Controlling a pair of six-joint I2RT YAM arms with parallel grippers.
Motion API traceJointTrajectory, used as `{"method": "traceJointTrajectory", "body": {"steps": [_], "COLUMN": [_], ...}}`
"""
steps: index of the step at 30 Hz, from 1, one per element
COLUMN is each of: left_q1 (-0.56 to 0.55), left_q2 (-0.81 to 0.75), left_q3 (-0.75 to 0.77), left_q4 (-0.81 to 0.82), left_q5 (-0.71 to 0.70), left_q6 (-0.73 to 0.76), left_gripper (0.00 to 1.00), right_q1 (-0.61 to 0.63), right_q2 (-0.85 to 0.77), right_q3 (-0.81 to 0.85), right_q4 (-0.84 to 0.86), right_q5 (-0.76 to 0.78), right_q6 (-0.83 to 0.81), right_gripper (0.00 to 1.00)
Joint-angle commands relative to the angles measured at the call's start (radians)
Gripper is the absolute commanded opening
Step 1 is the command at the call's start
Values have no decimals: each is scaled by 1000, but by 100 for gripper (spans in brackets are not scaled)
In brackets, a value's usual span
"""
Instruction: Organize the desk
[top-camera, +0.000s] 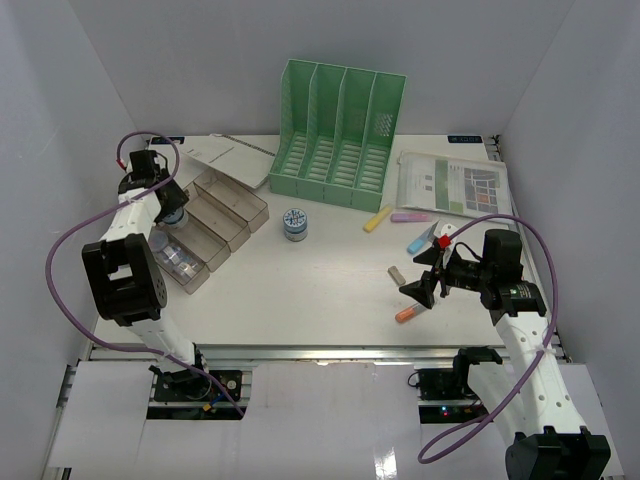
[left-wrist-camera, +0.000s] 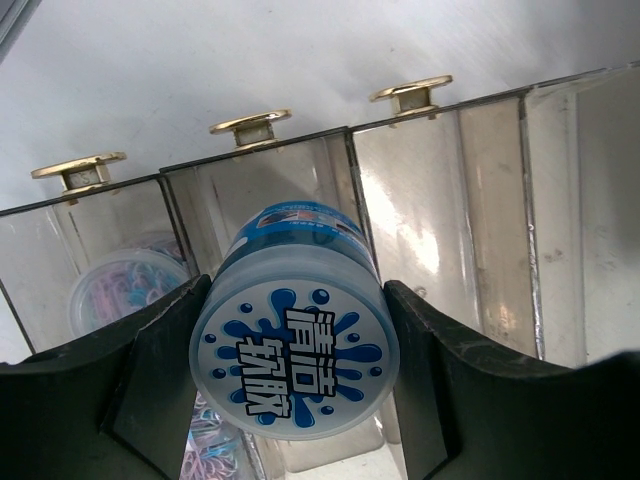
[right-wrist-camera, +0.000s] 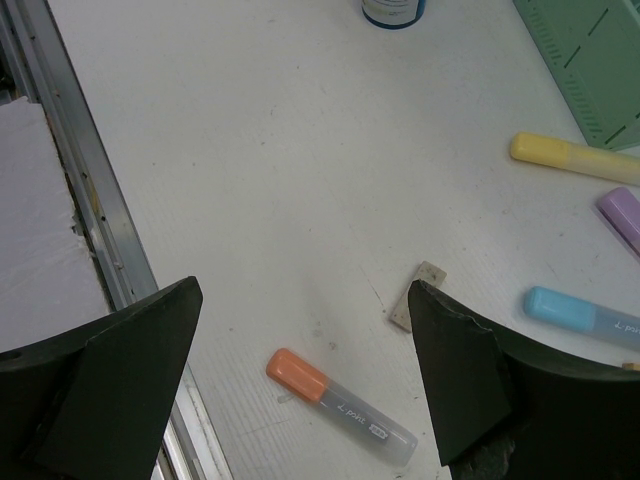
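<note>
The white desk (top-camera: 320, 290) bears scattered stationery. My left gripper (top-camera: 172, 210) is at the far left, shut on a blue-lidded putty jar (left-wrist-camera: 295, 350), held over the clear compartment box (top-camera: 215, 225); in the left wrist view both fingers (left-wrist-camera: 150, 380) press the jar's sides. My right gripper (top-camera: 425, 280) is open and empty, hovering above an orange highlighter (top-camera: 405, 314) near the front right. In the right wrist view the orange highlighter (right-wrist-camera: 340, 405) lies between the spread jaws on the desk surface (right-wrist-camera: 250, 150).
A second blue jar (top-camera: 295, 223) stands mid-desk. A green file rack (top-camera: 340, 135) is at the back, papers (top-camera: 455, 183) at back right. Yellow (top-camera: 378, 218), purple (top-camera: 410, 216) and blue (top-camera: 418, 240) highlighters and a beige eraser (top-camera: 396, 273) lie near the right gripper. A metal rail (top-camera: 320, 352) edges the front.
</note>
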Motion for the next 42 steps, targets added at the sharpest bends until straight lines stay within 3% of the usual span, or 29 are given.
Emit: {"method": "traceJointTrajectory", "body": {"steps": [1, 9, 12, 19, 26, 37, 40, 42], "left_q1": [9, 11, 11, 11, 11, 11, 11, 11], "left_q2": [-35, -29, -25, -15, -11, -36, -69, -96], "left_q3": [-28, -33, -33, -33, -13, 43, 58, 56], "left_q4": [-1, 2, 2, 4, -7, -45, -53, -53], "left_q5": [-11, 18, 32, 48, 72, 132, 245, 399], "left_q6": [19, 24, 26, 37, 42, 52, 72, 89], "left_gripper": [14, 15, 23, 59, 84, 94, 97, 98], "right_q1": [-8, -8, -8, -8, -8, -8, -7, -7], "right_q2": [-4, -4, -4, -2, -4, -10, -8, -4], "right_q3": [-8, -9, -8, -9, -9, -11, -9, -11], "right_q4": [25, 25, 25, 23, 21, 20, 20, 19], "right_q5": [-17, -17, -17, -23, -28, -29, -31, -35], "right_q6": [3, 3, 3, 1, -3, -6, -6, -11], "right_gripper": [90, 90, 90, 90, 90, 90, 90, 90]}}
